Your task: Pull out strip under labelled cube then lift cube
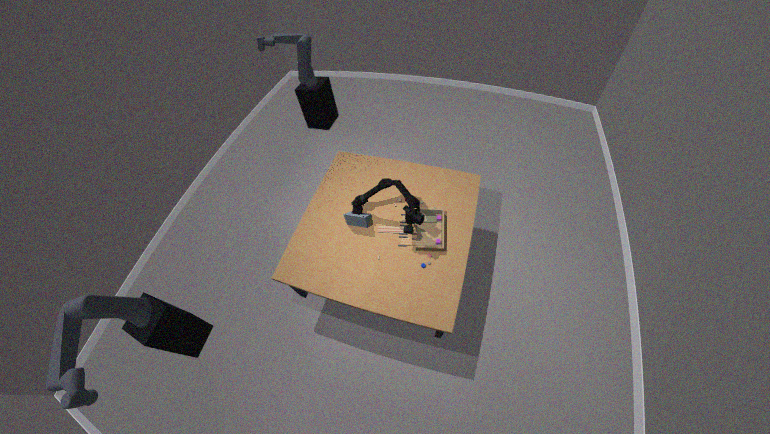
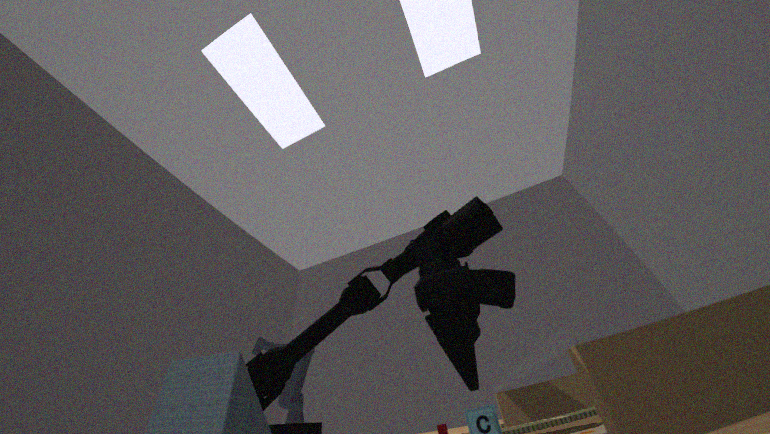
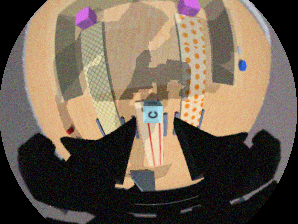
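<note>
The labelled cube (image 3: 150,115) (image 2: 482,422) is light blue with a dark letter C. In the wrist view it sits on the far end of a pale strip with red lines (image 3: 156,151) that reaches toward the arm. My gripper (image 3: 154,120) (image 2: 468,377) (image 1: 410,224) is open and hangs just above the cube, one finger on each side and nothing between them. In the exterior view the fingers show edge-on as one dark wedge pointing down at the cube. In the top view the arm hides the cube.
A low wooden board (image 1: 441,229) holds other strips: a checked one (image 3: 93,63) and an orange dotted one (image 3: 193,56). Purple cubes (image 3: 85,18) (image 3: 189,6) (image 1: 438,217) sit at their far ends. A blue ball (image 1: 423,265) (image 3: 242,64) lies nearby.
</note>
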`<state>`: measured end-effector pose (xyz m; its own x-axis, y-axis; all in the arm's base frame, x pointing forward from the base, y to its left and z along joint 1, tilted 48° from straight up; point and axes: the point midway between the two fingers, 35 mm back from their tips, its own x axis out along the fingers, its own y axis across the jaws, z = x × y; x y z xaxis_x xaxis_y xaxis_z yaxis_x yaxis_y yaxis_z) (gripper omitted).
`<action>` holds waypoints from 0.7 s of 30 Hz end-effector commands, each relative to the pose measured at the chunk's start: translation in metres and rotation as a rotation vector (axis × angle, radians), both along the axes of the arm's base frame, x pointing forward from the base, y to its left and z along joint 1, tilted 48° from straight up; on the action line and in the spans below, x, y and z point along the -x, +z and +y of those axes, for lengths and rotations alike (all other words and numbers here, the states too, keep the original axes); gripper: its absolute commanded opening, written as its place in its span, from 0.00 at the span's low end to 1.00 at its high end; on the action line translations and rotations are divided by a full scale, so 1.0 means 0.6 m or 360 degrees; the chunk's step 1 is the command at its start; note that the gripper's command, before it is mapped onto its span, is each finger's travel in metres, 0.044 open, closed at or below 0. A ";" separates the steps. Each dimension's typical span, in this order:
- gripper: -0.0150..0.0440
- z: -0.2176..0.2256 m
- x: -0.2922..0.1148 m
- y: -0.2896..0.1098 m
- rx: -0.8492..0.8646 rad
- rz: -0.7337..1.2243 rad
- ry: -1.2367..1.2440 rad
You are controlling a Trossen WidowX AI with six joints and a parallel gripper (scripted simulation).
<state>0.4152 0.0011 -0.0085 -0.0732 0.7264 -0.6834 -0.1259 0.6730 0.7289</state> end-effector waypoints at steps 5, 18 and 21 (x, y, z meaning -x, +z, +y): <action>0.68 0.022 0.002 -0.017 -0.0008 0.0011 0.0004; 0.68 0.048 0.006 -0.040 -0.0010 0.0011 0.0004; 0.68 0.054 0.007 -0.045 -0.0011 0.0011 0.0004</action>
